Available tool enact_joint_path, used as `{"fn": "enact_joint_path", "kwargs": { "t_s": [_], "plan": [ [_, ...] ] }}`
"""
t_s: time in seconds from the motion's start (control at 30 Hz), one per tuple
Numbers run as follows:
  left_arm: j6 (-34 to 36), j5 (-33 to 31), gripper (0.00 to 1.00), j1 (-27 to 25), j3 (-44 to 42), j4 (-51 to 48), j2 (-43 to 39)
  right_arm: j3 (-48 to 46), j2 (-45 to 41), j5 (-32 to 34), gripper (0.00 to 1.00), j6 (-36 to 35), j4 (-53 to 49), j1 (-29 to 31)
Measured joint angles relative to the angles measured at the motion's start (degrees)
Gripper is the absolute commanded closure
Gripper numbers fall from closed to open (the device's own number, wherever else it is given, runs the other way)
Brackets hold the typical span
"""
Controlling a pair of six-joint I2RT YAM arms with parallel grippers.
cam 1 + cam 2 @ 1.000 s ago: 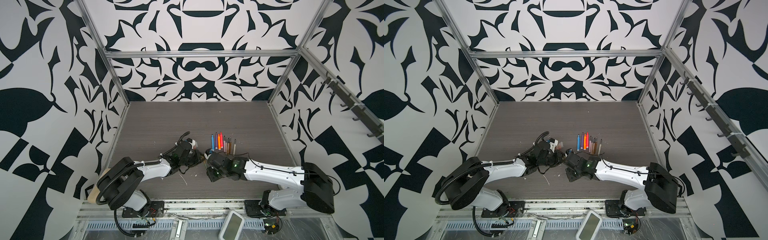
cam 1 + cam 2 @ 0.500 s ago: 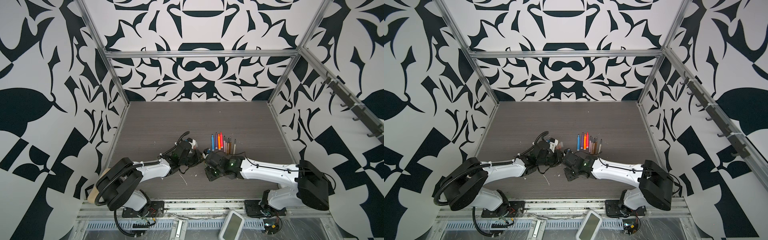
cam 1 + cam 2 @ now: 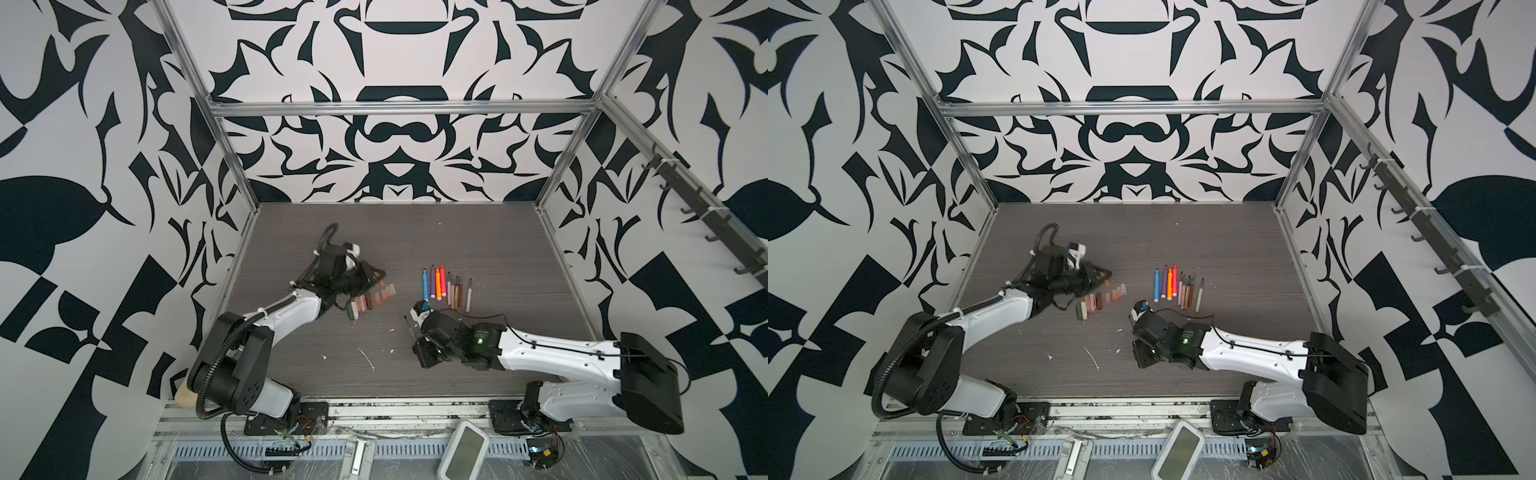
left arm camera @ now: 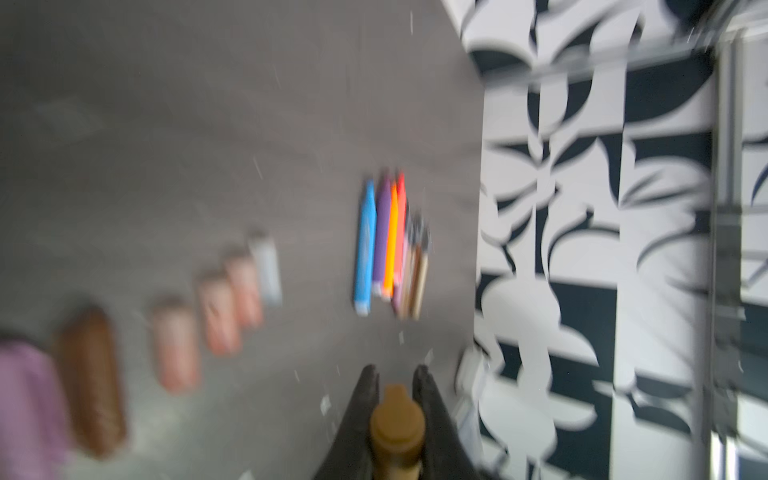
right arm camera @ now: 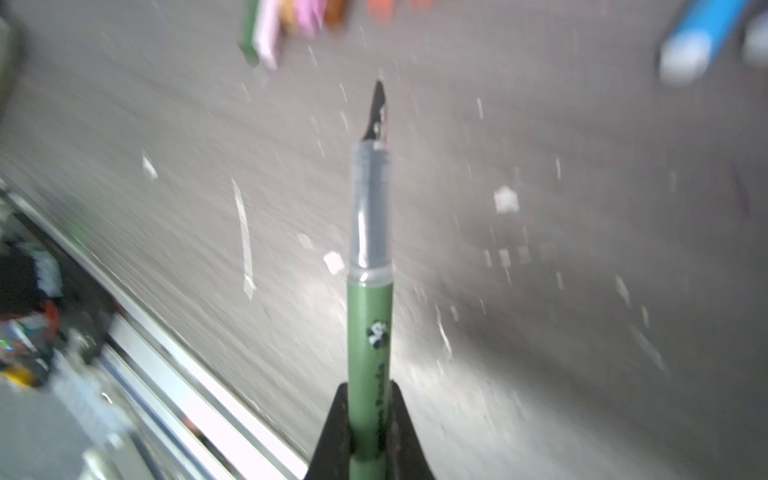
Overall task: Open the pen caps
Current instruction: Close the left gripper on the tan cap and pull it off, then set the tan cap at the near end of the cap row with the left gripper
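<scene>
Tbl (image 3: 415, 232) far half open | L tool (image 4: 395, 370) grips tan cap (image 4: 397, 422) | R tool (image 5: 369, 387) grips green pen (image 5: 370, 324)

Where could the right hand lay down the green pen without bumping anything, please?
The far table behind the marker row is bare, as is the strip between that row and the right wall. Front middle holds only white scraps. It is crowded around the cap row, where the left hand hovers.
</scene>
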Motion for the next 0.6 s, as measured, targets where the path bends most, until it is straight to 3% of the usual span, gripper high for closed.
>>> {"fn": "enact_joint_path", "kwargs": {
  "t_s": [0.2,0.43,0.6],
  "plan": [
    [5.3,-1.2,1.00,0.0,4.5,-4.6,0.0,-2.3,-2.7,0.4,1.00,2.0,-3.1,0.0],
    [9.4,-3.6,1.00,0.3,-2.2,-11.7,-5.0,-2.3,-2.9,0.8,1.00,2.1,-3.0,0.0],
    [12.2,-3.7,1.00,4.7,-8.3,-13.9,-10.0,-2.3,-1.5,0.8,1.00,2.1,-2.8,0.0]
  ]
}}
